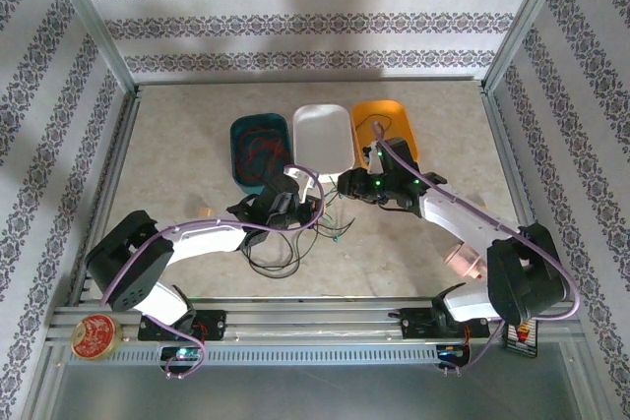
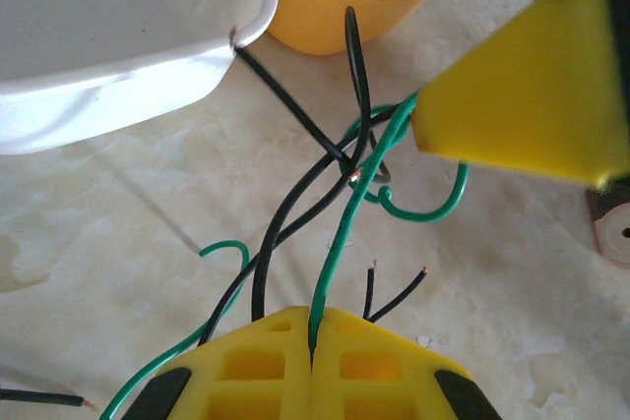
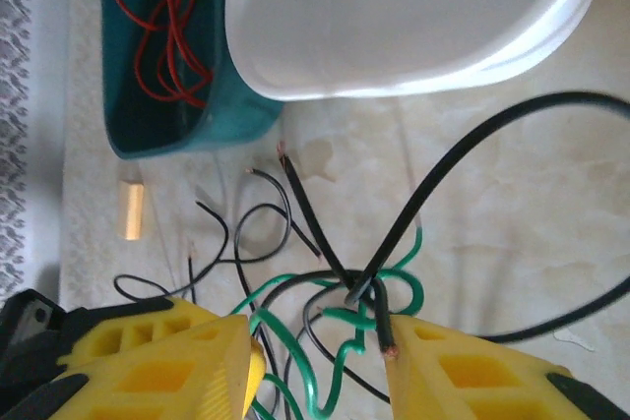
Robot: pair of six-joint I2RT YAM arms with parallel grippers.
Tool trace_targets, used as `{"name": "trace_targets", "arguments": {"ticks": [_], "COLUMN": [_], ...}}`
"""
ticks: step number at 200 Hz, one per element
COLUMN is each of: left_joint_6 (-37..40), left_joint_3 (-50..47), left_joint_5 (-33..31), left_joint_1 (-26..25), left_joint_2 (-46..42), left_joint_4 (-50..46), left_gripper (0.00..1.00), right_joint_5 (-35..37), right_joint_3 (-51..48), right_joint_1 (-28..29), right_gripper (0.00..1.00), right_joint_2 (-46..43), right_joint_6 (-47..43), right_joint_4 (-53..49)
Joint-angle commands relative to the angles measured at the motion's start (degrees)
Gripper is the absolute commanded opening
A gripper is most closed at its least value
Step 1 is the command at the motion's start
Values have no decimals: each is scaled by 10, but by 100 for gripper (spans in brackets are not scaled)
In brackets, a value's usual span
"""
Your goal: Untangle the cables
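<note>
Cables (image 3: 359, 287) are seen knotted on the table (image 3: 512, 243) near the white tray (image 3: 394, 17). One green strand (image 2: 340, 233) is pinched in the left gripper (image 2: 313, 327) — the right gripper (image 3: 323, 341) is held spread around the knot.

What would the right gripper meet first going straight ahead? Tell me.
Probably the crossing black and green cables just ahead of the right gripper, between its open jaws; beyond them, the white tray. Depth is uncertain.

Three trays (image 1: 322, 140), two arms (image 1: 207, 236), one tangle of cables (image 3: 359, 287)
</note>
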Motion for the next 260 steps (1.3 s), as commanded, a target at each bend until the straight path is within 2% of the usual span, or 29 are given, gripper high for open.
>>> {"name": "trace_targets", "arguments": {"ticks": [1,72,130,155,176,192,216,231,260], "left_joint_6": [-12,-9,-6,-6,-9,-15,-25,-23,-13], "left_joint_3": [-9,-6,1,0,-4,-8,-16,-22,-21], "left_joint_5": [18,18,22,28,25,0,-96,-136,-142], "left_joint_1": [0,0,0,0,0,0,0,1,2], "left_joint_2": [-22,-23,-20,-22,-26,-32,-52,-68,-80], "left_joint_4": [37,35,32,32,33,28,-2,-9,-20], "left_gripper": [0,0,0,0,0,0,0,0,0], "right_joint_5": [-14,-29,-24,-18,-3,13,44,88,170], "right_joint_3": [-18,-30,-27,-26,-25,-27,-34,-35,-15], "right_joint_1": [-16,-3,16,17,16,12,0,-1,4], "right_gripper": [40,40,36,26,6,2,0,0,0], "right_joint_2": [-21,-15,1,12,16,12,-1,-14,-20], "right_joint_6": [16,8,6,10,14,17,20,13,-15], "right_joint_4": [24,18,24,37,41,33,5,-34,-143]}}
